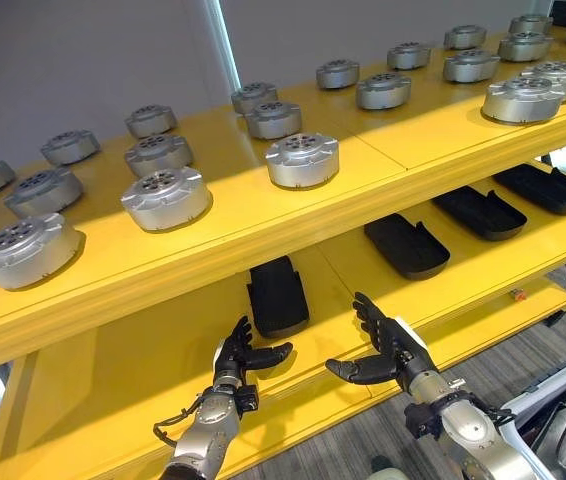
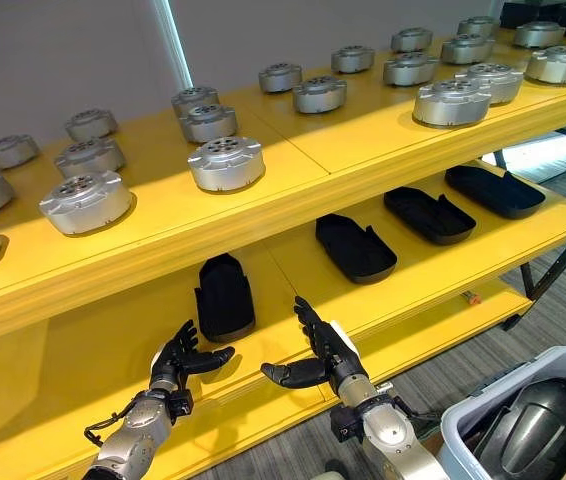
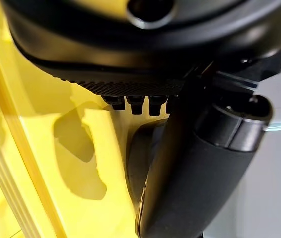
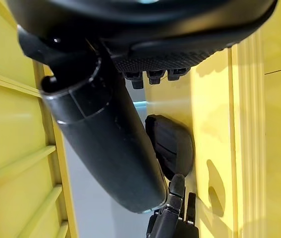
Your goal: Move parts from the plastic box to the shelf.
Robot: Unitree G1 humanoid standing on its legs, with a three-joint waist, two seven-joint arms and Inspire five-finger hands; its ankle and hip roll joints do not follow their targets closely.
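A black moulded part (image 1: 277, 294) lies on the lower yellow shelf (image 1: 113, 380), just beyond both hands; it also shows in the right wrist view (image 4: 173, 144). My left hand (image 1: 237, 352) hovers open at the shelf's front edge, below and left of that part, holding nothing. My right hand (image 1: 387, 347) is open too, fingers straight and thumb out, to the right of the part and apart from it. Three more black parts (image 1: 407, 244) lie in a row further right on the same shelf. A grey plastic box (image 2: 523, 425) with a dark part inside stands at the lower right.
The upper yellow shelf (image 1: 403, 135) carries several round silver metal parts (image 1: 302, 159) in rows. A small orange item (image 1: 516, 294) lies near the lower shelf's front edge. Grey carpet floor (image 1: 363, 430) lies below the shelf.
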